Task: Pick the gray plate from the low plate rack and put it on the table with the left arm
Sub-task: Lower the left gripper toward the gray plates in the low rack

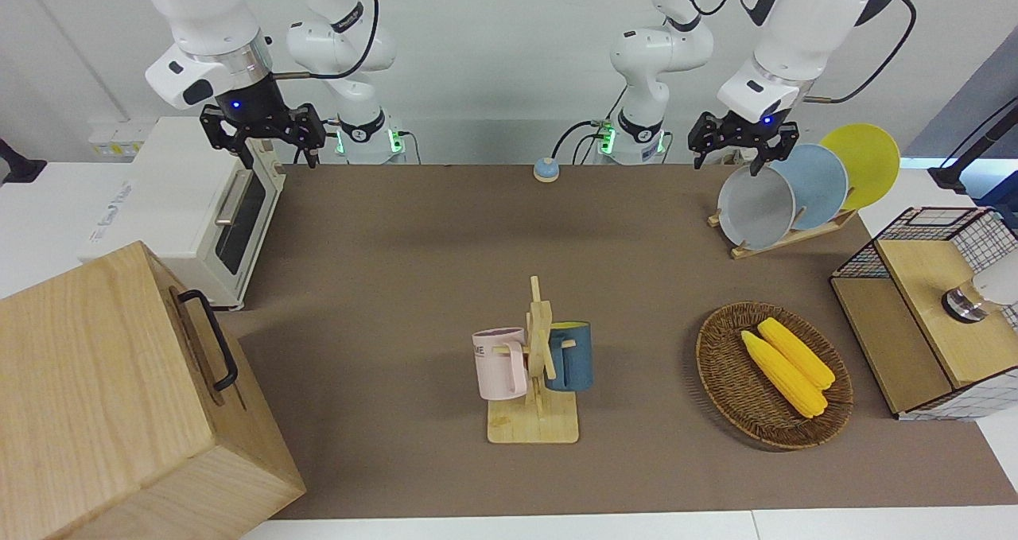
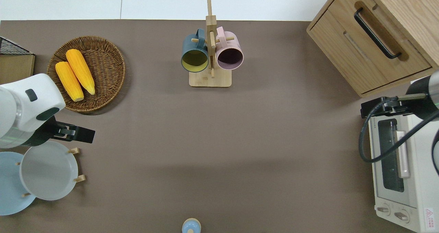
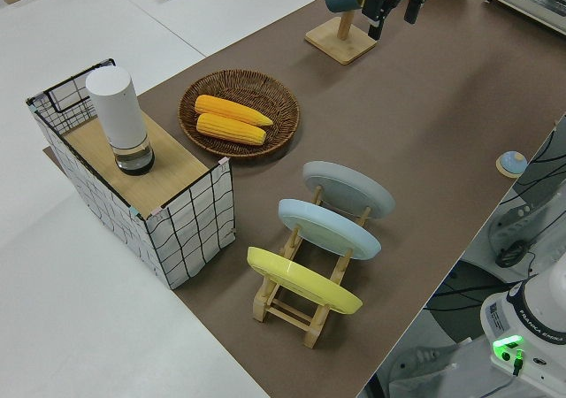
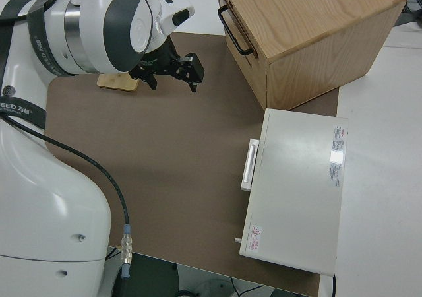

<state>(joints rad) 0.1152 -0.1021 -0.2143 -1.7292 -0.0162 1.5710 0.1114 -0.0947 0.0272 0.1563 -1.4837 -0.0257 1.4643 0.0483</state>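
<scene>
Here, left tool (image 1: 744, 152) spread above gray plate (image 1: 755, 207), light blue plate (image 1: 819, 184) just beside, corn basket (image 1: 728, 365) near.

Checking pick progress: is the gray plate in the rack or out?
In: the gray plate leans between the low plate rack's pegs; the left gripper hovers above, open.

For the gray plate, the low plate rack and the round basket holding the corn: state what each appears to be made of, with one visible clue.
Gray plate: probably ceramic or melamine; smooth, matte, uniform pale gray.
Low plate rack: light natural wood; pale rails and pegs.
Basket: woven wicker or rattan; brown interlaced strands show.
</scene>
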